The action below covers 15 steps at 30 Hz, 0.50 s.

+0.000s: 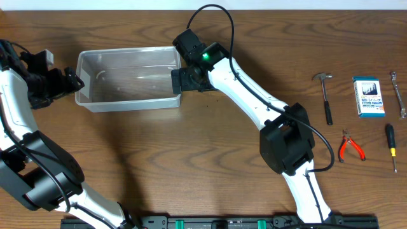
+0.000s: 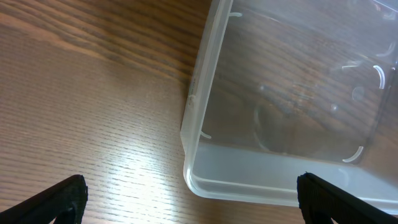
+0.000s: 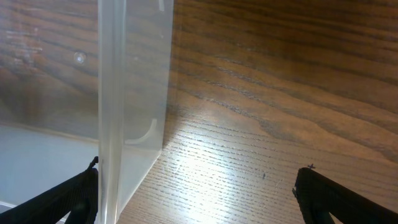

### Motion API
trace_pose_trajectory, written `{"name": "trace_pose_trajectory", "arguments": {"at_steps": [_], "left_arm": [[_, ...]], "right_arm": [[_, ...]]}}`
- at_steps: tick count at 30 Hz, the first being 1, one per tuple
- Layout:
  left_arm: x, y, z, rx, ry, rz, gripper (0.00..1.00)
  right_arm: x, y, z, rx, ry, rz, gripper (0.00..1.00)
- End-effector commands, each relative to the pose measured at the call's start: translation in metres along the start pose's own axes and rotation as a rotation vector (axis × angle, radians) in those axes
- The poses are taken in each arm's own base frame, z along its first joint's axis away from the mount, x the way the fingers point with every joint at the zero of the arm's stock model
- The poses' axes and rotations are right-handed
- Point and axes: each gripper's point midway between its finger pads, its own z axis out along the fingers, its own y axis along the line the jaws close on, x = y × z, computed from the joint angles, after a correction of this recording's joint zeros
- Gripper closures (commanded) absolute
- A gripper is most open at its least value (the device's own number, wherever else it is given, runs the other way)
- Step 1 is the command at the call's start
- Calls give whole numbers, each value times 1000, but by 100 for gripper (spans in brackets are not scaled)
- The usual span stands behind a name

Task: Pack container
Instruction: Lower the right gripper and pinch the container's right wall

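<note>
The container (image 1: 127,79) is a clear rectangular tub standing empty on the wooden table at the upper left. My left gripper (image 1: 71,83) is at its left end and open. In the left wrist view a rounded corner of the container (image 2: 205,180) lies between the wide-apart fingers (image 2: 56,202) of the left gripper (image 2: 193,202). My right gripper (image 1: 181,79) is at the tub's right end, also open. In the right wrist view the right gripper (image 3: 196,196) straddles the container's end wall (image 3: 112,124), one finger (image 3: 62,199) inside the tub and the other outside. Neither gripper holds anything.
Hand tools lie at the far right of the table: a hammer (image 1: 325,95), a small blue-and-white box (image 1: 369,97), a wrench (image 1: 398,94), red-handled pliers (image 1: 350,146) and a screwdriver (image 1: 390,146). The right arm (image 1: 254,102) stretches diagonally across the table's middle.
</note>
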Motion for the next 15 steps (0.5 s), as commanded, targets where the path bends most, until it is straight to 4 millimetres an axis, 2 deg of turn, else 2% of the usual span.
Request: {"name": "trace_pose_trajectory", "arguments": {"at_steps": [1,2,4,6,9,13,15], "left_arm": [[-3,1,-1,-8,-3,8,2],[-3,1,-1,-8,-3,8,0],[-2,1,-1,-8,-3,8,8],[-2,2,0,-8,-2,7,8],[-2,2,0,-8,-2,7,8],[-2,2,0,-8,-2,7,7],[-2,2,0,-8,-2,7,8]], "right_arm": [[-10,-7,-1,-4,-13,9,1],[-10,-7,-1,-6,-13,9,1],[-11,-6,-1,-9,-18,9,1],[-12,-5,-1,-12,-23,8,1],[-13,-5,-1,-14,-26,8,13],[-14,-4,-1,-16,-28,8,5],[-14,-4,-1,-16,-30,7,7]]}}
